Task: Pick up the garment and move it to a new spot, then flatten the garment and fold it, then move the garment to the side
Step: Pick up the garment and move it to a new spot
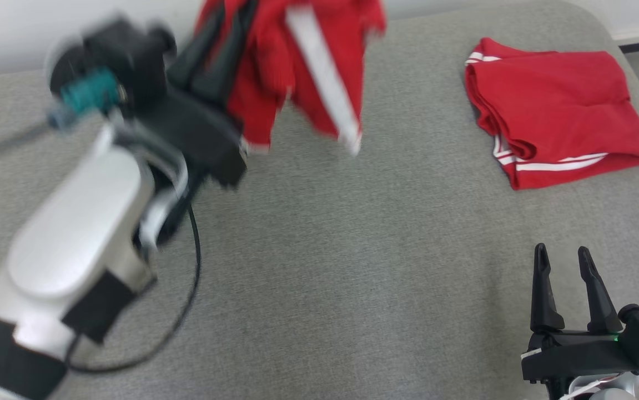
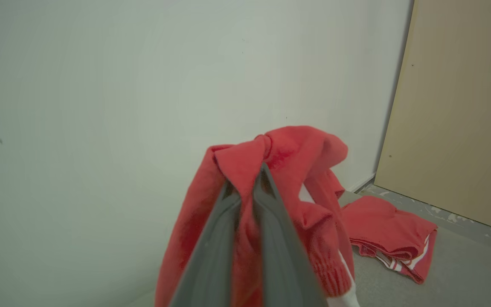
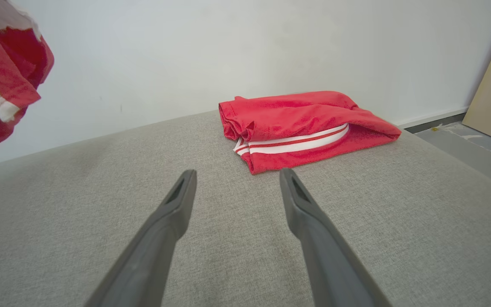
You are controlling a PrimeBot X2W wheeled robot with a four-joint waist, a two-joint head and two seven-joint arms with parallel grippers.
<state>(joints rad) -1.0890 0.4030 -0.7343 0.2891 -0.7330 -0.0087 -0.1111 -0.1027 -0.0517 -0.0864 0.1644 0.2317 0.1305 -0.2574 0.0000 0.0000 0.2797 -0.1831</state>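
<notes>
Red garment (image 1: 297, 72) dangles pinched tight in the left gripper (image 2: 247, 183); right gripper (image 1: 562, 251) is spread wide, empty, folded red clothes (image 1: 552, 105) out ahead of it.

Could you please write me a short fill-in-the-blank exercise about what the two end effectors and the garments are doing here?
1. The left end effector is ___ on the hanging red garment.
2. The right end effector is open and holds ___.
3. The folded red garment lies on the grey padded surface, on the robot's ___ side.
4. Its stripes are ___ in colour.

Missing words: shut; nothing; right; white.
</notes>
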